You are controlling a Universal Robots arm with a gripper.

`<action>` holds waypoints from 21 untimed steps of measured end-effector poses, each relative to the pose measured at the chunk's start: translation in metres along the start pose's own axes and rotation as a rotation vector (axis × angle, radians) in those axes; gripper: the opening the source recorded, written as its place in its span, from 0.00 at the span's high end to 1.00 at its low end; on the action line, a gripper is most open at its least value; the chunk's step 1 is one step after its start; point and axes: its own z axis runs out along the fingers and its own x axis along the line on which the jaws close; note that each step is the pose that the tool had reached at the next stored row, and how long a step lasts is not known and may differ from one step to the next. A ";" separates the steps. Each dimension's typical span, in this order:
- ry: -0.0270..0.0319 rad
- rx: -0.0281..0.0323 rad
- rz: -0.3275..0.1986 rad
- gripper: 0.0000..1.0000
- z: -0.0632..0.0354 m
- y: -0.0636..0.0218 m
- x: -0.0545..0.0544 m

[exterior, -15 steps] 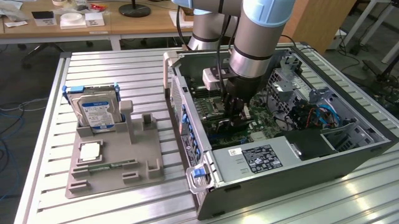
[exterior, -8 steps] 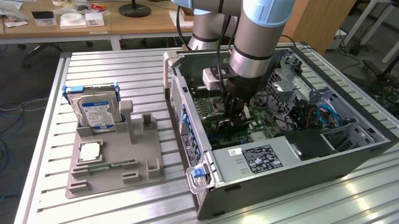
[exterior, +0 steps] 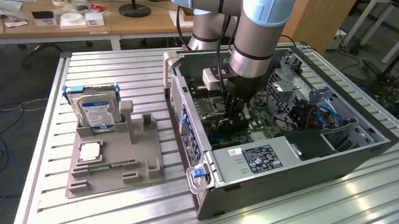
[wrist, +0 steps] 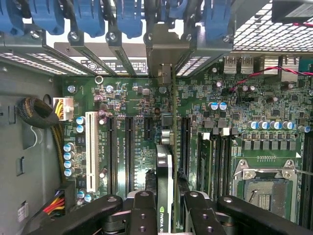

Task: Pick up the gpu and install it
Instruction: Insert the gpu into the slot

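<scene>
The gpu stands on edge between my fingers, a thin dark card with a green logo on its rim. It runs across the green motherboard toward the metal rear slot covers, in line with one of the black expansion slots. My gripper is shut on the card, one black finger against each face. In the exterior view the gripper reaches straight down into the open computer case, low over the motherboard.
Blue latches line the case's rear edge. A CPU socket and memory slots lie beside the card. On the slatted table, a grey fixture holds a hard drive, a chip and a memory stick.
</scene>
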 end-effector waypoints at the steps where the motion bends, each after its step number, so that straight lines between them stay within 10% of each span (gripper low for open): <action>1: -0.0001 0.0001 0.000 0.74 0.0000 0.0000 0.000; 21: 0.0022 0.0004 0.000 0.74 0.0023 0.0039 0.000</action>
